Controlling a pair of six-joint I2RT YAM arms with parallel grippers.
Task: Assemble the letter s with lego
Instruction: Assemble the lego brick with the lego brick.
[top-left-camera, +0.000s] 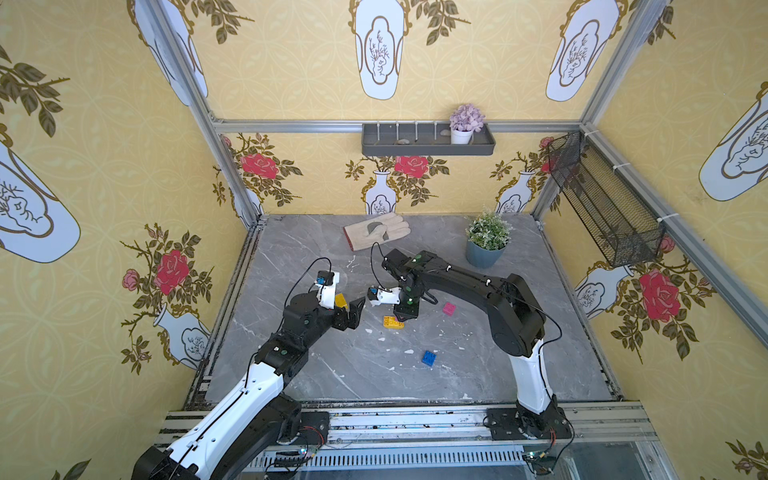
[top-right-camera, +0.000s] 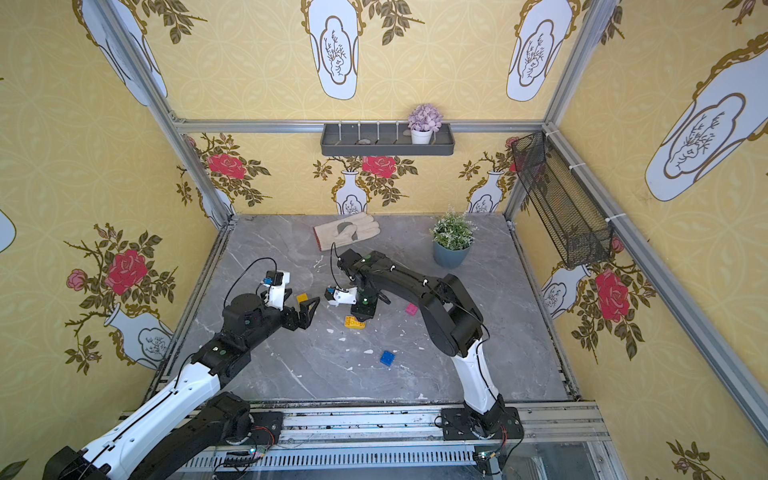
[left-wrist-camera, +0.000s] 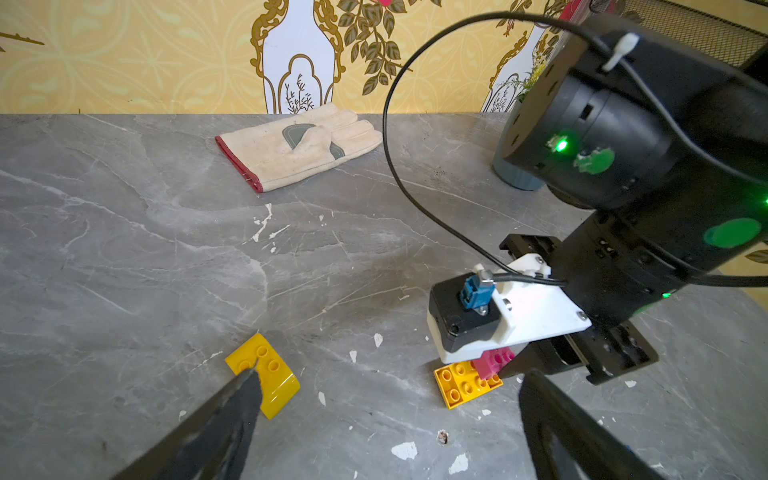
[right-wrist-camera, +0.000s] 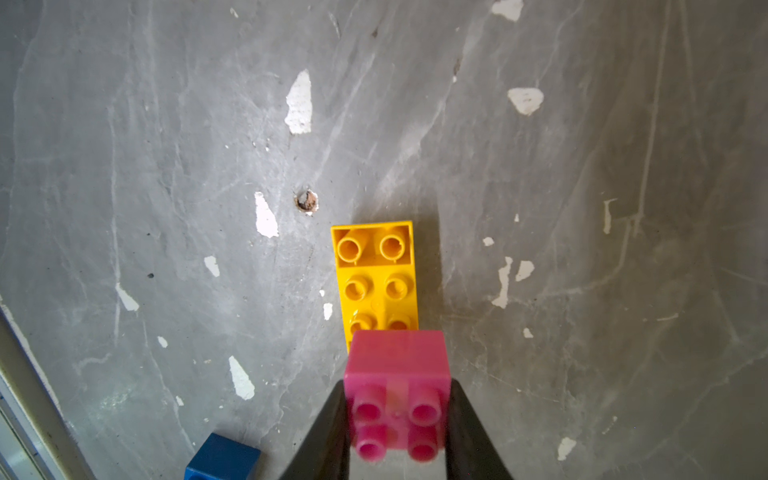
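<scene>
Right wrist view looks straight down the right gripper (right-wrist-camera: 397, 419), its jaws pressed against the sides of a pink brick (right-wrist-camera: 397, 374) with the studs facing the camera. That brick sits over one end of a yellow brick (right-wrist-camera: 376, 270) lying flat on the grey table (right-wrist-camera: 124, 166); whether the two are pushed together I can't make out. A blue brick (right-wrist-camera: 224, 459) lies loose close by, and in a top view a second pink brick (top-left-camera: 449, 308) sits alone, a little off toward the right arm's side. The left gripper (left-wrist-camera: 388, 374) hangs with its jaws spread wide and nothing between them, one fingertip (left-wrist-camera: 241, 395) at the edge of a second yellow brick (left-wrist-camera: 274, 374), contact unclear. A work glove (top-left-camera: 376, 230) and a potted plant (top-left-camera: 487, 245) rest near the back edge
</scene>
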